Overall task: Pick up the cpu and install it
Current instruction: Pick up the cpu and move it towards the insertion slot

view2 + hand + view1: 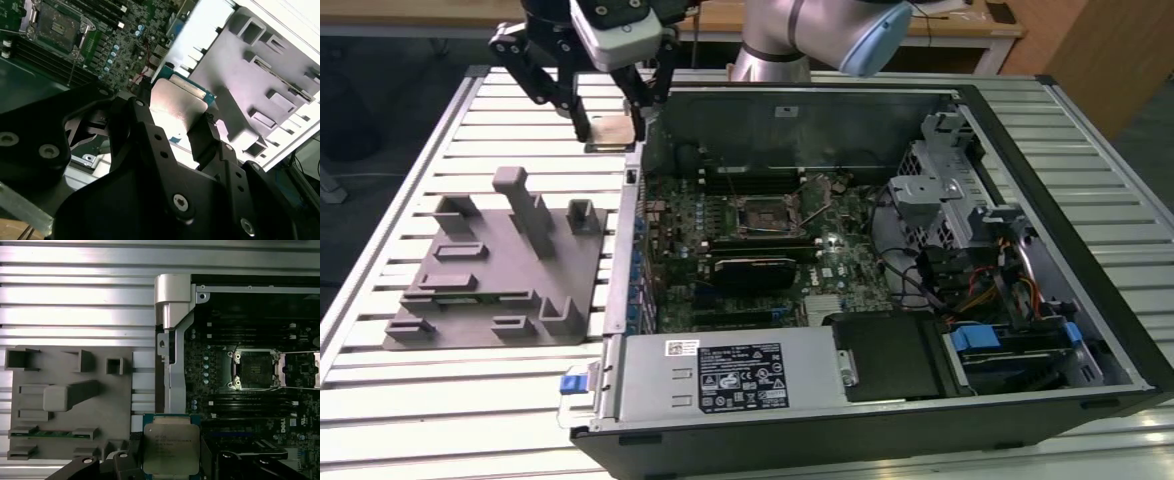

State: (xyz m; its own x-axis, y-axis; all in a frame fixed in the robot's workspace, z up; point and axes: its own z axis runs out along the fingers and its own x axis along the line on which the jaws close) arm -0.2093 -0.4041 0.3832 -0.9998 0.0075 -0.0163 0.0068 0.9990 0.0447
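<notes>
Slatted table [414,420]; one pincer [607,122] grips one cpu [171,449].

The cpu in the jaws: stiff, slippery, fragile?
Probably stiff: the cpu is a flat, metal-topped square. Likely slippery: its top is smooth and shiny, and the jaws pinch only its edges. Thin, so probably light.
</notes>
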